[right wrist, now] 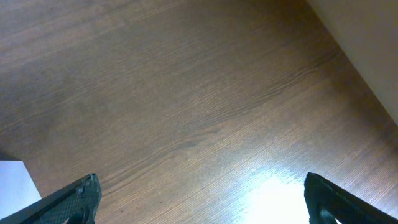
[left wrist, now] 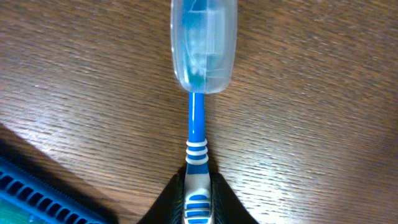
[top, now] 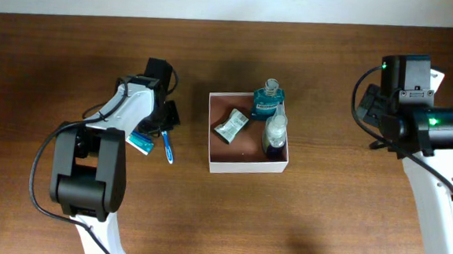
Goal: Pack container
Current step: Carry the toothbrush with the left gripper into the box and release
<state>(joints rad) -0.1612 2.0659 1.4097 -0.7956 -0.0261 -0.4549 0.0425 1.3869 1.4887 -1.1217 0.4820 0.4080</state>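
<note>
The container (top: 246, 168) is a square shallow box with white walls and a reddish-brown inside, at the table's middle. It holds a green-white packet (top: 230, 126), a teal bottle (top: 266, 103) and a clear bottle with blue liquid (top: 273, 135). My left gripper (top: 164, 123) is left of the container and shut on a blue and white toothbrush (left wrist: 197, 146). Its clear-capped head (left wrist: 204, 46) points away over the wood. The toothbrush also shows in the overhead view (top: 167, 148). My right gripper (right wrist: 199, 193) is open and empty over bare wood at the far right.
A blue and teal ridged item (top: 138, 142) lies by the left gripper, and shows at the lower left of the left wrist view (left wrist: 31, 196). A white corner (right wrist: 15, 180) shows at the left edge of the right wrist view. The table's far edge (right wrist: 367, 56) meets a pale wall.
</note>
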